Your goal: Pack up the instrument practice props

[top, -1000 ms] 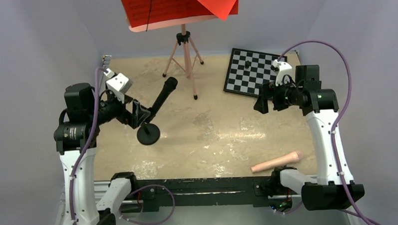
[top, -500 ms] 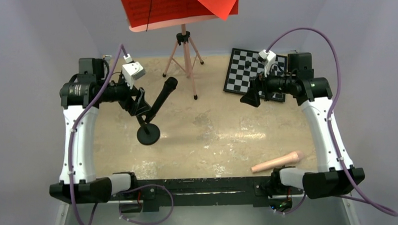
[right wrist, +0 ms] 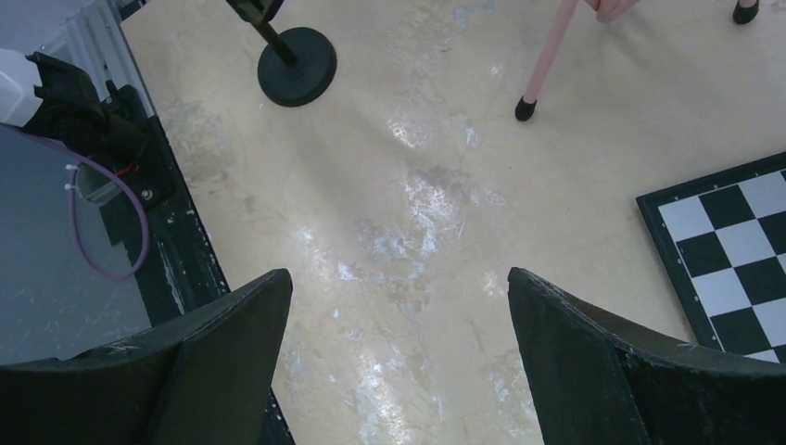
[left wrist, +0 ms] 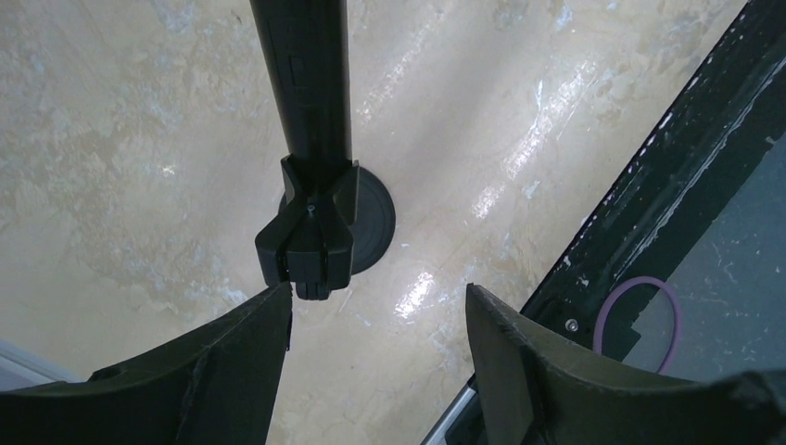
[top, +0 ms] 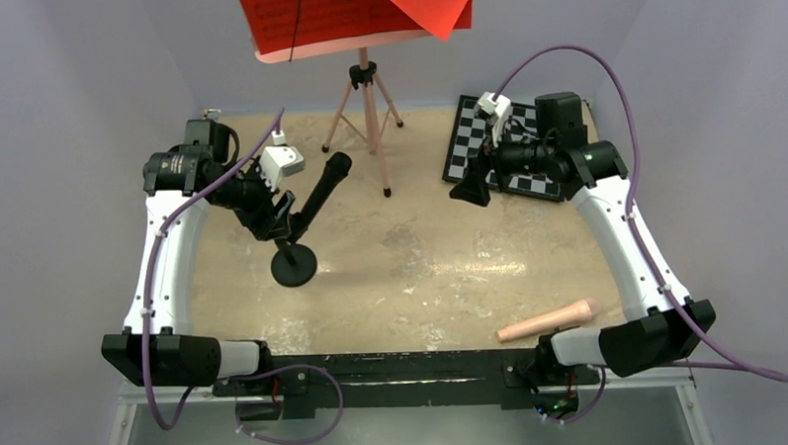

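Note:
The pink music stand (top: 368,110) stands at the back centre, red sheet-music pages (top: 343,9) on its tray. A black microphone (top: 325,188) leans in the clip of a small black mic stand with a round base (top: 294,268). My left gripper (top: 283,219) hovers open beside that clip. In the left wrist view the clip (left wrist: 310,232) and microphone (left wrist: 306,83) lie just beyond the left fingertip, nothing between the jaws of the left gripper (left wrist: 378,295). My right gripper (top: 465,191) hangs open over bare table, empty in the right wrist view (right wrist: 397,276).
A black-and-white chessboard (top: 506,139) lies at the back right, partly under the right arm. A pink tube (top: 550,321) rests near the front right edge. The tripod's feet (right wrist: 526,108) stand between the two grippers. The black frame rail (top: 425,365) runs along the near edge.
The right arm has reached farther over the table. The left gripper has come down beside the mic stand's clip. The right gripper has moved left and back, past the chessboard's left edge.

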{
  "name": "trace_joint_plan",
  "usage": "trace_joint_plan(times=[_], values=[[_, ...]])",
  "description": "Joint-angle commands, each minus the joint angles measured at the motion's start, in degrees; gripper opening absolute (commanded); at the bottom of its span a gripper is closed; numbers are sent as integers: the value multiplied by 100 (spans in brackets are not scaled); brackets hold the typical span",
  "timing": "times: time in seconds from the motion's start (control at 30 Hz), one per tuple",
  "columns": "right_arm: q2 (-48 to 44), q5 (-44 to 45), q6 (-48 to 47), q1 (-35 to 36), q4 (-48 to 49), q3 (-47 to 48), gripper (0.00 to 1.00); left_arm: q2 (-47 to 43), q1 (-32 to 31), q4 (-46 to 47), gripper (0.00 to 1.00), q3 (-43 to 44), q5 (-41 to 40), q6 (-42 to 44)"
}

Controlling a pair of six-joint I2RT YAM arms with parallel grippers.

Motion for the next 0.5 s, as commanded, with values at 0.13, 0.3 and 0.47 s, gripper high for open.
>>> trace_joint_plan(times=[0.13, 0.3, 0.47], values=[[488, -318, -70, 304, 339, 566, 91, -76, -126, 954, 72, -475, -693, -107], [878, -337, 248, 604, 389, 970, 91, 11, -136, 1262, 73, -741, -959, -3], [963, -277, 355, 702, 402, 1062, 91, 298, -248, 1299, 73, -762, -628, 93]])
